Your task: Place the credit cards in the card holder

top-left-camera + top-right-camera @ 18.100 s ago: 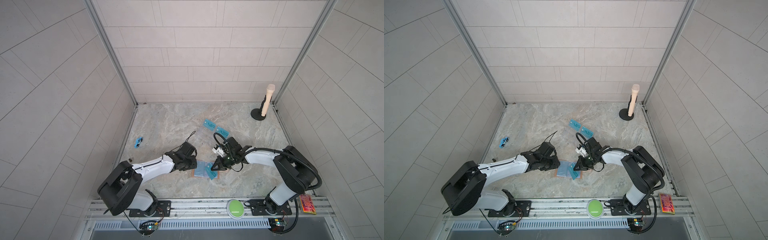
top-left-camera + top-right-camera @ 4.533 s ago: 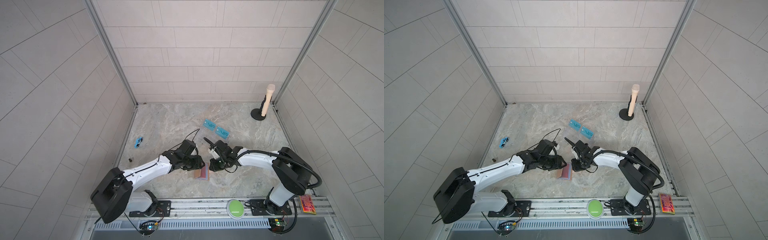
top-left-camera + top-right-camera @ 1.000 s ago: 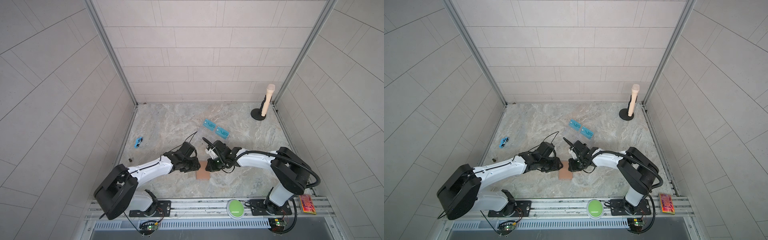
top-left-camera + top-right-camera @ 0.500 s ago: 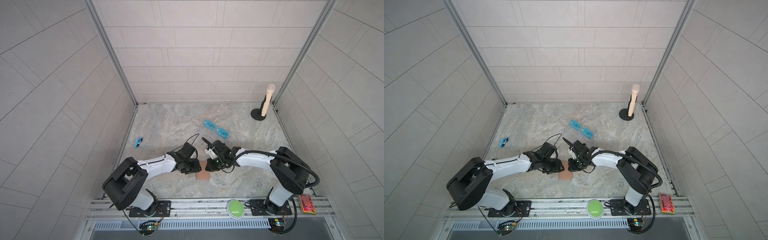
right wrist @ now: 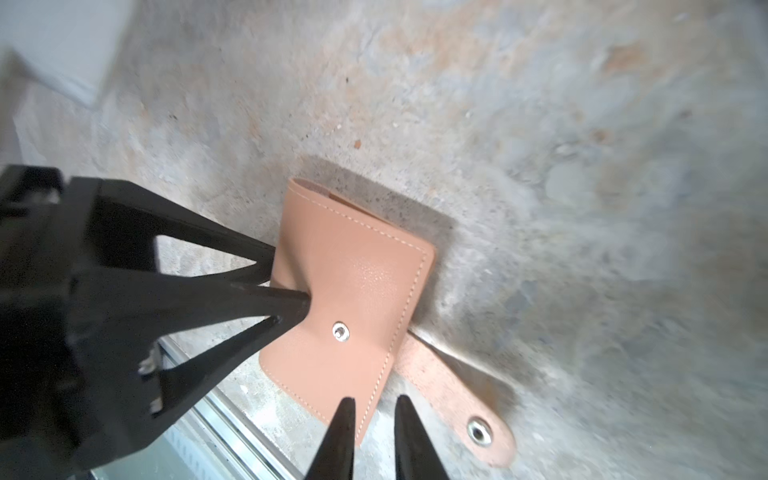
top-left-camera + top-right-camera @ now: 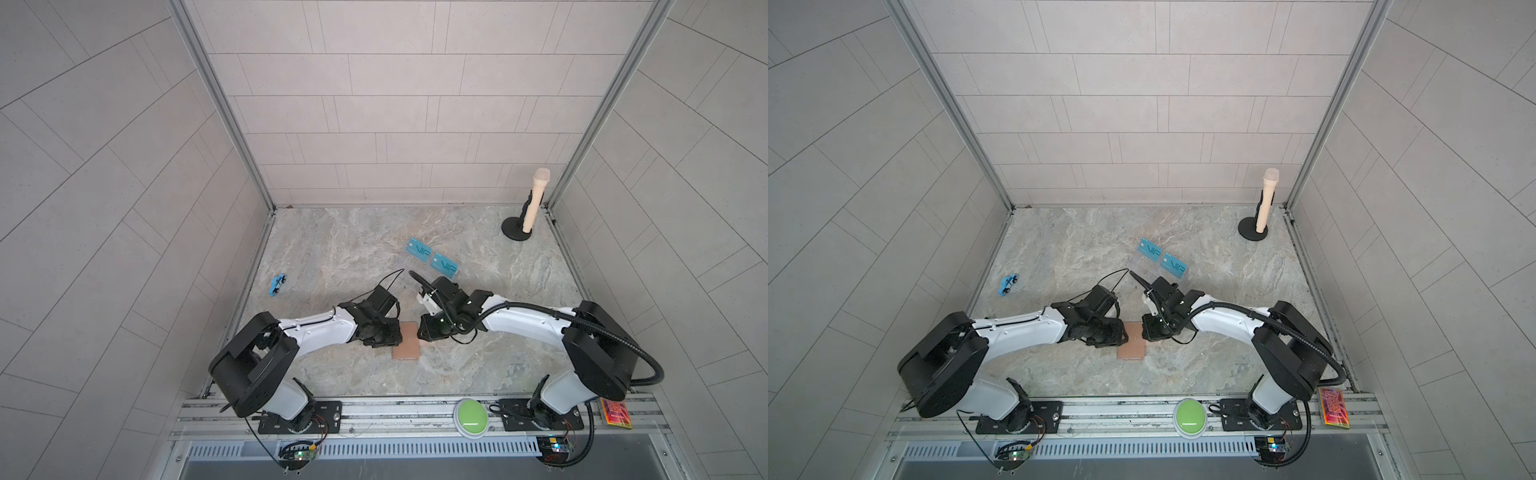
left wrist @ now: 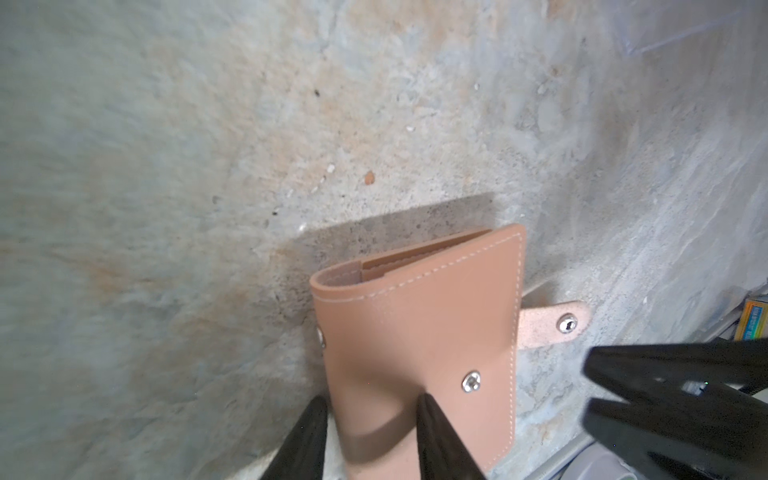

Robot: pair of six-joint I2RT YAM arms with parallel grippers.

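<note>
**Item 1. Card holder** [image 6: 406,349]
- Tan-pink and folded shut. It lies flat, cover up, on the marble desk [image 6: 332,249], front of centre.
- Long axis: in both top views it runs from the front rail toward the back wall.
- The folded spine faces the left arm's side. The stitched open edge faces the right arm's side.
- A snap stud [image 5: 340,332] shows on the cover.
- The closing strap [image 5: 453,395] is unfastened. It lies flat on the desk, sticking out from under the open edge.

**Item 2. Left pincer** [image 7: 371,398]
- It sits at the spine edge, over the end of the card holder nearer the back wall.
- The fingers stand apart and are not closed on anything.
- One fingertip [image 7: 430,419] presses a dent into the cover beside the stud.
- The other fingertip sits just outside the spine, touching it or nearly so.
- A strip of the cover lies between the two fingertips.

**Item 3. Right pincer** [image 5: 374,398]
- It sits at the open edge, facing the left pincer across the card holder.
- The fingers are a narrow gap apart, and desk shows between the tips.
- A corner of the stitched edge lies in that gap, and the strap passes just beside it.
- Whether either tip touches the cover cannot be told.
- The card holder's end nearer the front rail projects clear of both pincers.

**Item 4. Credit cards** [image 6: 417,249]
- Two, teal, lettered "VIP", side by side.
- They are well apart from the card holder, toward the back wall beyond the right pincer.
</note>
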